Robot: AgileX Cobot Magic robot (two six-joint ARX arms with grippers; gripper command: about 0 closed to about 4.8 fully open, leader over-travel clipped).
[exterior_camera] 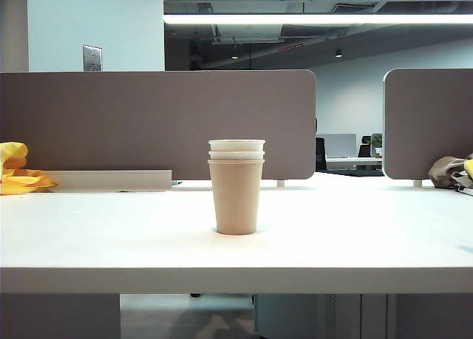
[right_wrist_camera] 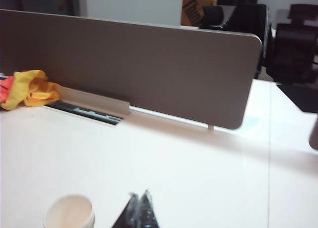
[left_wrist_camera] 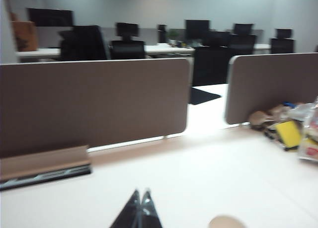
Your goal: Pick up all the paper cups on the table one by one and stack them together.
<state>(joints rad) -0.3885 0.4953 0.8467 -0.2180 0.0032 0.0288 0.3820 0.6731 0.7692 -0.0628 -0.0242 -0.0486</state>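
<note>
Upright, mouths to the ceiling, the three small paper cups (exterior_camera: 236, 186) stand nested in one stack: the plain tan cup outermost at the bottom, two white rims showing above it. Its long axis runs straight up from the wide white table (exterior_camera: 369, 235), near the middle, in front of the grey-brown partition panel (exterior_camera: 148, 125). Neither arm shows in the exterior view. The left gripper (left_wrist_camera: 139, 195) and right gripper (right_wrist_camera: 138, 198) each hang above the tabletop with fingertips pressed together, empty.

We count three nested paper cups (exterior_camera: 236, 185): one plain tan outer cup (exterior_camera: 236, 197) and two white inner rims (exterior_camera: 236, 145); two grey-brown partition panels (exterior_camera: 155, 125).
</note>
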